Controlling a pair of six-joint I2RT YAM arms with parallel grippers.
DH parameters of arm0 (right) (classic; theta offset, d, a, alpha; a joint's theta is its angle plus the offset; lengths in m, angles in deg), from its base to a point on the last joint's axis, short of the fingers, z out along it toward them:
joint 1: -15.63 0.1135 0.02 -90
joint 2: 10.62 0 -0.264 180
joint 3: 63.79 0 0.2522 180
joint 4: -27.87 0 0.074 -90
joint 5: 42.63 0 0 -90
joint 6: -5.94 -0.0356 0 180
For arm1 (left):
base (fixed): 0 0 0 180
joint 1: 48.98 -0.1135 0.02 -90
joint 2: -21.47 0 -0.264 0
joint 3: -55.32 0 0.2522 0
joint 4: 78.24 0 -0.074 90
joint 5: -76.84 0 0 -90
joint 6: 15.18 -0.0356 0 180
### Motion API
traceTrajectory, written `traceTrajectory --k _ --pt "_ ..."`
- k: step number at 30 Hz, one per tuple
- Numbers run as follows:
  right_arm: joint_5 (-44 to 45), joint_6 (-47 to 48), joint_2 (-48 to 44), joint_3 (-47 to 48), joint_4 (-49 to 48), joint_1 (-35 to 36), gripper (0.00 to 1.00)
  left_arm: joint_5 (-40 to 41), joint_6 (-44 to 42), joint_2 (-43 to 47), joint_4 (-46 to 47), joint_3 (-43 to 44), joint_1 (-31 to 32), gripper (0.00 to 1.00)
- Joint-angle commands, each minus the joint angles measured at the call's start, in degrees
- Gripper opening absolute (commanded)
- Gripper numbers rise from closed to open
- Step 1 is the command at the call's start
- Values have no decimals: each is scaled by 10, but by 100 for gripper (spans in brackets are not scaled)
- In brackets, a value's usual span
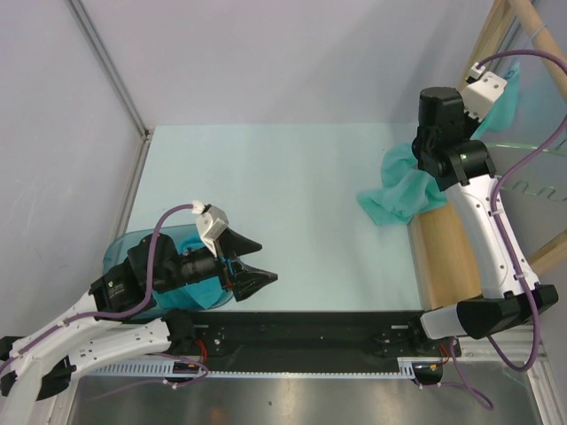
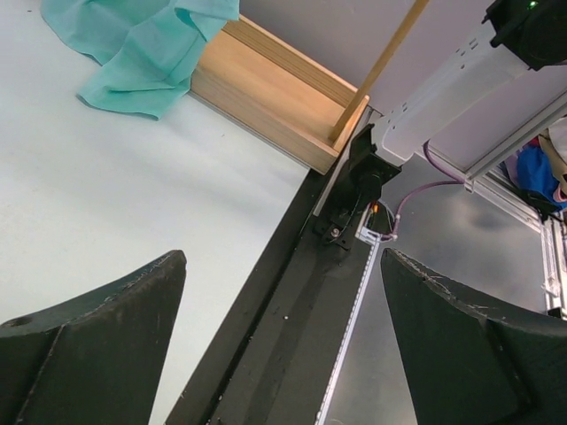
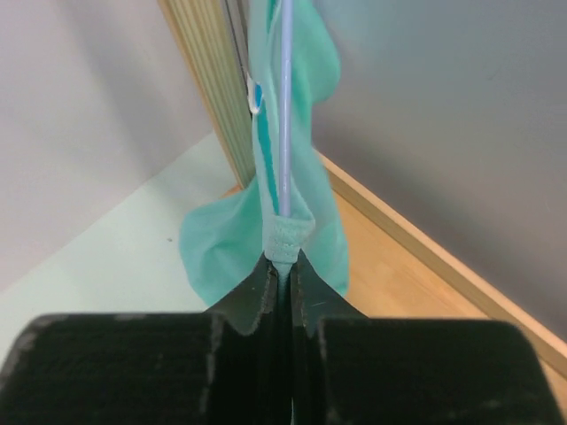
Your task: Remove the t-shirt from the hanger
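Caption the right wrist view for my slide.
Right claw shut on the ribbed edge of the teal t-shirt, hanger wire rising above.

One t-shirt (image 1: 403, 190), teal, at 3 o'clock on the one table (image 1: 283, 195). One hanger (image 3: 285, 106), a thin pale rod. One wooden base (image 1: 447, 257) at 4 o'clock. Two grippers: left gripper (image 1: 266, 263) at 7 o'clock, right gripper (image 3: 282, 266) at 2 o'clock. Two purple cables (image 1: 156, 243), one per arm. One blue container (image 1: 118, 251) at 8 o'clock

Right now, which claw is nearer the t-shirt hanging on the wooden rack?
Right. The right claw is shut on the t-shirt at its fabric edge; the left claw hangs open across the table, well clear of it.
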Motion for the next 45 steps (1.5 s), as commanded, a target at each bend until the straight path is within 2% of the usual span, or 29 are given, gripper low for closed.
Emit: traceTrajectory --k 1,8,15,24,31,36,43,45 --pt "-16 -9 11 61 -4 -2 0 -3 9 3 6 16 -2 96" --pt "22 21 20 144 -28 34 0 1 5 3 1 18 -1 96" --pt "75 55 32 182 -52 116 0 5 1 3 -1 18 -2 96" --pt "66 -72 35 129 -40 240 0 44 -8 18 -14 28 -1 96" --pt "51 -214 52 82 -29 350 0 71 -28 20 52 40 -1 96" --pt "71 -295 67 74 -10 425 0 103 -54 -39 102 63 -2 96" --pt "93 -338 77 71 -7 497 0 149 -111 -117 185 78 -2 95" --pt "102 -343 77 70 -5 507 0 151 -123 -127 198 80 -2 92"
